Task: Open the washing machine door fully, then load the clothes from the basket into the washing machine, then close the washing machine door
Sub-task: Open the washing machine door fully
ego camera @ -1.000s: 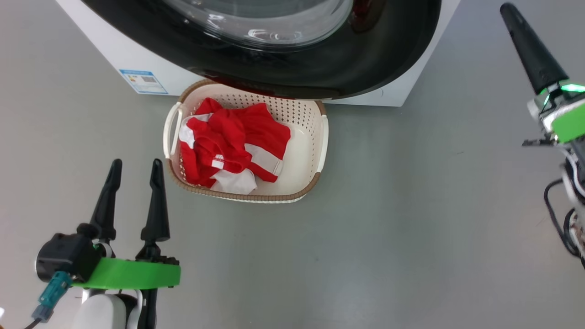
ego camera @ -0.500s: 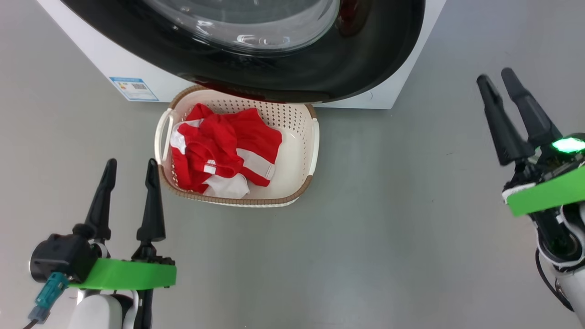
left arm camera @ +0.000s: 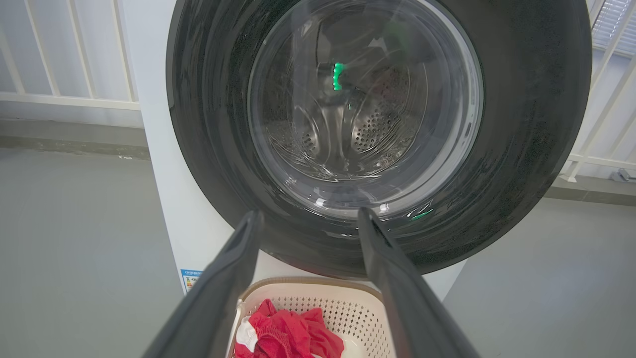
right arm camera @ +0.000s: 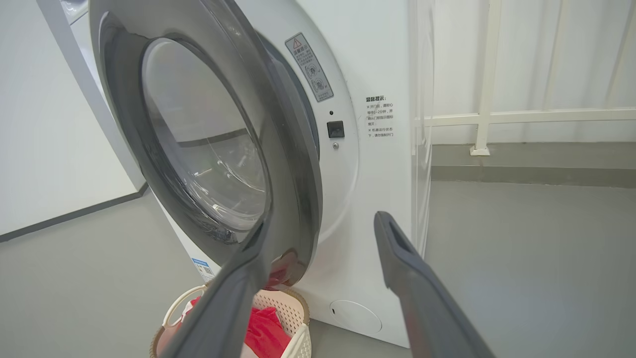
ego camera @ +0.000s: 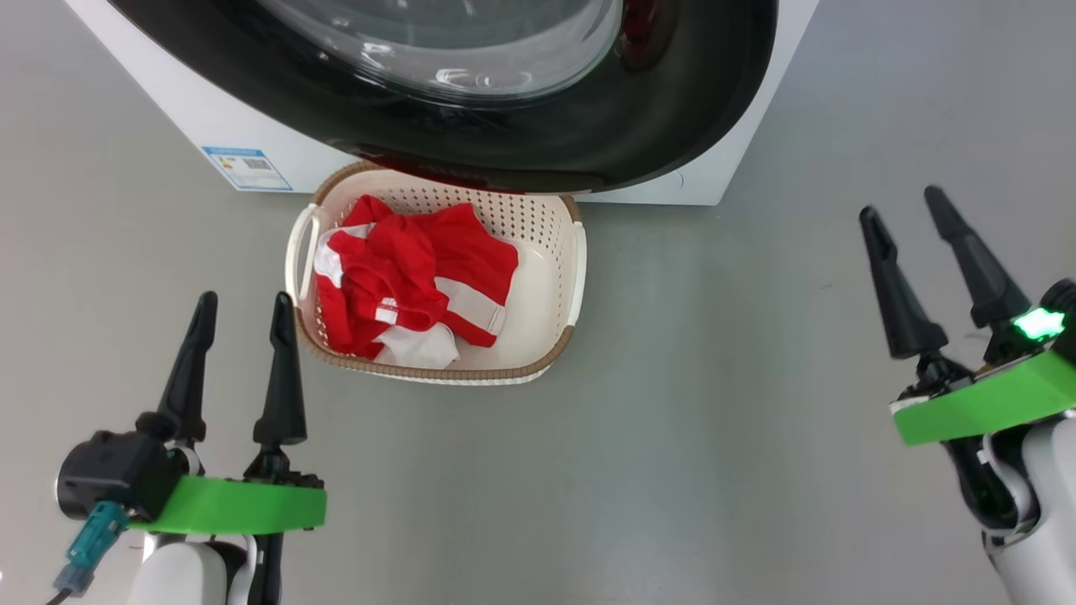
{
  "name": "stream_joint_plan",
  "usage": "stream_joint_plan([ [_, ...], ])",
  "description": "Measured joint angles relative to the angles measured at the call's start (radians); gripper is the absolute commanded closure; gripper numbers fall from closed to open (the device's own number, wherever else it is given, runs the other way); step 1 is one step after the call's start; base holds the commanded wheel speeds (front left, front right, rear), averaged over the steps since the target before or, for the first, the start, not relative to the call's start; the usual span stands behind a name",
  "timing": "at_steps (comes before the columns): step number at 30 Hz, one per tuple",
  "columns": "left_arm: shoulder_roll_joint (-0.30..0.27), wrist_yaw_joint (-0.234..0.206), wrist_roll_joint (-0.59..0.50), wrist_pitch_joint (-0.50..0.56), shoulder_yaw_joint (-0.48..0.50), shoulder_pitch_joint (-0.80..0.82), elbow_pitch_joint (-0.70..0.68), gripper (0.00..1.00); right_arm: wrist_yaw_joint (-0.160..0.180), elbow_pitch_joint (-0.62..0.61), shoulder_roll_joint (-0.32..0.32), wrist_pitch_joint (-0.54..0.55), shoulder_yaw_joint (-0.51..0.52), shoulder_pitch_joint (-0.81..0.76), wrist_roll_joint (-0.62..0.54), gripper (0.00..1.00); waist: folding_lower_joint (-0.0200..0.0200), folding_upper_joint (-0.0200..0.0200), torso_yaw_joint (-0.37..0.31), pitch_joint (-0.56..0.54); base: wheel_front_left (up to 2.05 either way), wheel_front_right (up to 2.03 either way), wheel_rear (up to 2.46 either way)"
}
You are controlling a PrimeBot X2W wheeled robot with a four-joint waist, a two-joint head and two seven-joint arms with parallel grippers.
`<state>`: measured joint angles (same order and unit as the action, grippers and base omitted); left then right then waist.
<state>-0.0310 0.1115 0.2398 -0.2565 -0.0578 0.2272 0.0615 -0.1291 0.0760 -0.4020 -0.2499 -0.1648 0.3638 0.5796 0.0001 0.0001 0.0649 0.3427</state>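
The washing machine (ego camera: 193,101) stands at the top of the head view. Its glossy black washing machine door (ego camera: 588,143) is swung partly out and overhangs the far rim of the basket (ego camera: 437,370). Red and white clothes (ego camera: 403,269) lie bundled in the basket's left half. My left gripper (ego camera: 245,298) is open just left of the basket. My right gripper (ego camera: 900,202) is open and empty, far right of the basket. The right wrist view shows the door (right arm camera: 278,124) edge-on, standing away from the machine's front (right arm camera: 382,199). The left wrist view faces the door (left arm camera: 521,124) above basket (left arm camera: 308,282) and clothes (left arm camera: 288,333).
Grey floor (ego camera: 714,378) lies open between the basket and my right arm. A round service flap (right arm camera: 355,315) sits low on the machine's front. A white railing (right arm camera: 484,119) runs behind the machine along the wall.
My right gripper has gone from shut to open and has come down from the upper right to the lower right of the head view. The left arm is unmoved.
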Motion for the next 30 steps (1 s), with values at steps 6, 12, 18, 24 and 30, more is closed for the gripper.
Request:
stream_joint_plan([
  [6,0.0,0.0,0.0,0.0,-0.005,-0.003,0.001,0.0,0.0,0.002,0.054,0.0,0.022,-0.039,-0.078,0.0,0.0,0.0,0.007,-0.012,0.0,0.0,0.0],
  [12,0.0,0.0,0.0,0.0,-0.006,-0.016,0.001,0.0,0.0,0.0,0.057,0.0,0.03,-0.04,-0.079,0.0,0.0,0.0,0.01,-0.016,0.0,0.0,0.0],
  [18,0.0,0.0,0.0,0.0,-0.007,-0.018,0.001,0.0,0.0,-0.004,0.057,0.0,0.031,-0.04,-0.081,0.0,0.0,0.0,0.011,-0.015,0.0,0.0,0.0],
  [24,0.0,0.0,0.0,0.0,-0.01,-0.018,0.003,0.0,0.0,-0.007,0.057,0.0,0.032,-0.04,-0.085,0.0,0.0,0.0,0.01,-0.016,0.0,0.0,0.0],
  [30,0.0,0.007,0.0,0.0,-0.01,-0.018,0.003,0.0,0.0,-0.005,0.054,0.0,0.031,-0.034,-0.084,0.52,0.0,0.0,0.01,-0.015,0.0,0.0,0.0],
])
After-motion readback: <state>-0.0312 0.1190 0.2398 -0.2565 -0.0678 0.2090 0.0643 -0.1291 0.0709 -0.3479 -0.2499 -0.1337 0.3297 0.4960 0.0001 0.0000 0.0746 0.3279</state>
